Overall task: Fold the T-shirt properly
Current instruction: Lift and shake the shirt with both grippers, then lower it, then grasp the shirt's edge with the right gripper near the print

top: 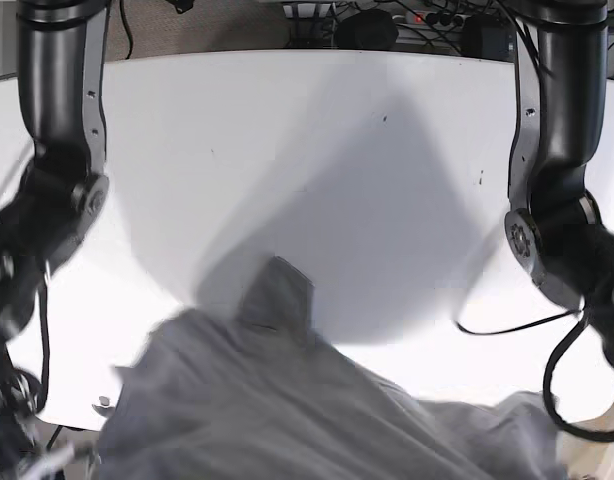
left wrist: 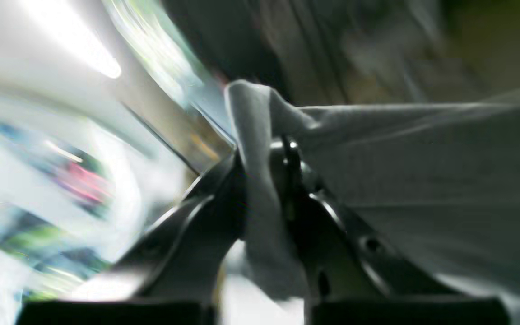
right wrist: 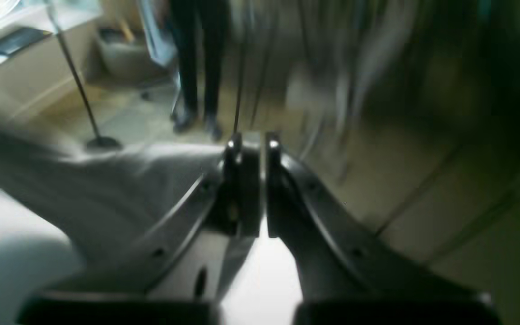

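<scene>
While both wrist views are smeared with blur, the jaws can be read in each: the left gripper (left wrist: 264, 149) has its black fingers pinched on a bunched fold of the grey T-shirt (left wrist: 422, 180), which rises above the tips and spreads taut to the right of that view. The right gripper (right wrist: 251, 144) has its jaws drawn nearly together, a thin bright slit between them lower down; grey cloth (right wrist: 120, 189) lies against the left finger (right wrist: 235, 180), but whether cloth sits between the tips cannot be told. Beyond it, blurred, are a floor, a stand pole (right wrist: 77, 85) and someone's dark legs (right wrist: 199, 67). From the base view the T-shirt (top: 287, 410) fills the lower frame, lifted and blurred, one flap (top: 277, 295) reaching over the white table (top: 317, 150), where it casts a broad shadow. Two black arms flank the table, the left arm (top: 557, 200) on that view's right and the right arm (top: 57, 150) on its left
</scene>
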You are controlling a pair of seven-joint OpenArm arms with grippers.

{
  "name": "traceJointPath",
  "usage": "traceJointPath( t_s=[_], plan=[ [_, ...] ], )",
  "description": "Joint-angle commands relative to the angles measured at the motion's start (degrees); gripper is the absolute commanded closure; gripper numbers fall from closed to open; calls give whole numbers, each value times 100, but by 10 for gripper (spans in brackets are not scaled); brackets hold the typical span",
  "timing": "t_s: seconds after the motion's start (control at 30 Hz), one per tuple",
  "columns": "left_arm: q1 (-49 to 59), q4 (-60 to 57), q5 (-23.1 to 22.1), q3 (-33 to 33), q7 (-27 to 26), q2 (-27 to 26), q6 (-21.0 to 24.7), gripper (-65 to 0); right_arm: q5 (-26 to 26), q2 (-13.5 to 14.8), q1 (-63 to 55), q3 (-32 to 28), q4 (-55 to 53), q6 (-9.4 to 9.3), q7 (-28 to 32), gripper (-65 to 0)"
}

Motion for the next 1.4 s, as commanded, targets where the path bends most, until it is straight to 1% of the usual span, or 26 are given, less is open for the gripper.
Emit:
traceJointPath(
  t_s=[0.03, 0.1, 0.13, 0.17, 0.2, 0.23, 0.3, 0.33, 0.4, 0.47, 0.57, 0.6, 0.63, 0.67, 0.7, 0.73, 0.8, 0.83, 0.87, 0.93, 1.0, 1.13, 1.2, 1.23, 1.33, 1.4],
  plan=[
    [696, 293, 120, -77, 137, 53, 16, -10, -219, -43, -609, 176, 118, -12, -173, -19],
    [1610, 952, 120, -227, 137, 18, 16, -10, -26, -17, -1391, 431, 620, -12, -173, -19],
    [2032, 1190, 120, -341, 137, 35, 16, -10, 62, -26, -1787, 616, 725, -12, -173, -19],
    [2683, 1278, 111, -446, 110, 61, 16, -10, 194, -43, -2244, 809, 734, -12, -164, -19],
    [3105, 1304, 102, -517, 93, 79, 16, -10, 282, -105, -2560, 871, 751, -21, -164, -19],
    [3588, 1322, 102, -631, 31, 149, 12, -10, 370, -237, -2973, 888, 787, -29, -146, -19],
    [4468, 1357, 111, -1071, -329, 290, 12, -10, 405, -421, -3659, 1152, 980, -29, -41, -19],
    [4819, 1357, 120, -1158, -540, 396, 12, -10, 449, -527, -3932, 1240, 971, -12, 47, -19],
    [5487, 1383, 129, -1176, -795, 545, 12, -10, 449, -623, -4450, 1249, 998, 6, 109, -19],
    [6243, 1392, 120, -1211, -901, 580, 12, -10, 458, -729, -4899, 1266, 998, 23, 126, -19],
    [6929, 1392, 120, -1572, -1006, 589, 12, -10, 458, -905, -5329, 1266, 989, 23, 135, -21],
    [7087, 1392, 120, -1668, -1006, 589, 12, -10, 449, -922, -5373, 1240, 954, 23, 135, -25],
    [7237, 1392, 111, -1765, -1006, 589, 12, -10, 423, -931, -5417, 1222, 910, 23, 135, -49],
    [7360, 1392, 111, -1862, -1006, 580, 12, -10, 458, -984, -5426, 1222, 804, 15, 135, -100],
    [7465, 1392, 111, -1985, -1006, 580, 12, -10, 414, -1098, -5400, 1222, 655, 15, 135, -165],
    [7544, 1392, 120, -2090, -1006, 563, 12, -10, 405, -1177, -5365, 1214, 479, -3, 135, -241],
    [7624, 1383, 129, -2284, -1006, 554, 12, -10, 414, -1309, -5118, 1214, 57, 15, 135, -369],
    [7659, 1383, 138, -2336, -1006, 554, 12, -10, 414, -1371, -5013, 1205, -163, 15, 135, -409],
    [7738, 1392, 146, -2363, -1006, 554, 12, -10, 414, -1441, -4899, 1205, -391, 15, 135, -433],
    [7773, 1392, 146, -2380, -1006, 554, 12, -10, 414, -1538, -4652, 1196, -866, 15, 144, -453],
    [7799, 1392, 146, -2380, -1006, 554, 12, -10, 405, -1564, -4371, 827, -1394, -3, 320, -453],
    [7808, 1392, 146, -2380, -1006, 563, 12, -10, 431, -1564, -4257, 176, -2115, -29, 988, -453],
    [7808, 1383, 155, -2389, -1006, 563, 12, -10, 414, -1573, -4099, -123, -2660, -29, 1322, -453],
    [7808, 1383, 155, -2389, -1006, 563, 12, -10, 449, -1573, -4011, -316, -3038, -29, 1595, -453],
    [7808, 1383, 146, -2389, -1006, 554, 12, -10, 449, -1590, -3888, -738, -3565, -29, 2060, -453],
    [7808, 1383, 146, -2389, -1006, 554, 12, -10, 405, -1766, -3668, -958, -3952, -38, 2351, -453]
  ],
)
